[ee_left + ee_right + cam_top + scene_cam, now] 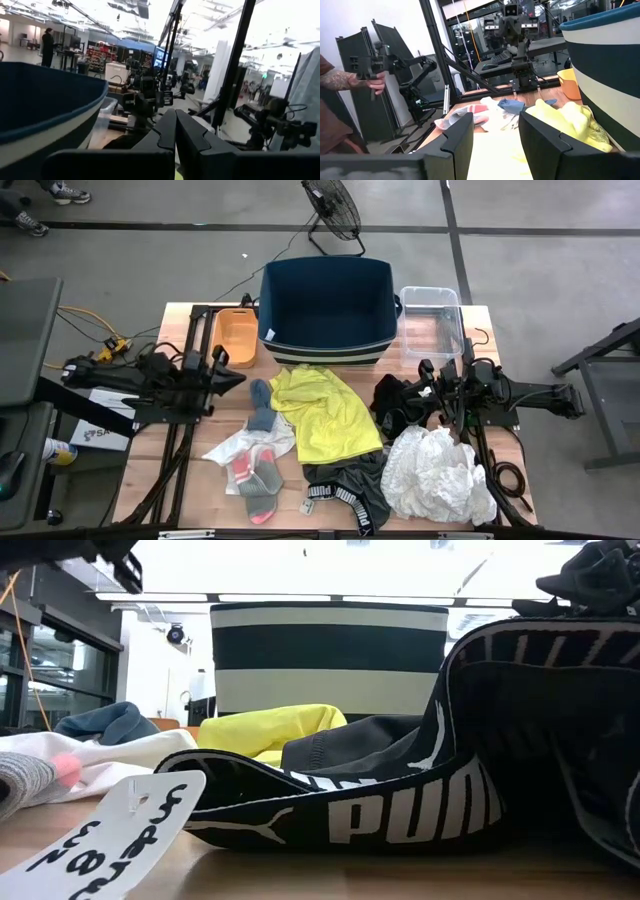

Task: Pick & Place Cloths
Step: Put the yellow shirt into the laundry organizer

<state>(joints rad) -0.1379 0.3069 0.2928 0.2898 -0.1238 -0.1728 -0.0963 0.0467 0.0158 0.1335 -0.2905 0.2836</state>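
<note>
The cloths lie spread over the table's near half. A yellow shirt (325, 415) (570, 120) is in the middle, dark grey shorts with a lettered waistband (345, 485) (400, 800) below it, and a crumpled white cloth (437, 475) to the right. Grey-pink socks (258, 480) and a thin white piece (235, 445) lie to the left. A black cloth (392, 398) sits beside my right gripper (405, 402) (492, 135), which is open with nothing between its fingers. My left gripper (240, 380) (175, 125) is shut and hovers left of the shirt.
A big navy bin (270, 310) stands at the far middle, with a small orange tray (235, 335) on its left and a clear plastic box (432, 320) on its right. A handwritten paper tag (110, 830) lies by the shorts. A person's tattooed arm (350, 80) shows beyond the table.
</note>
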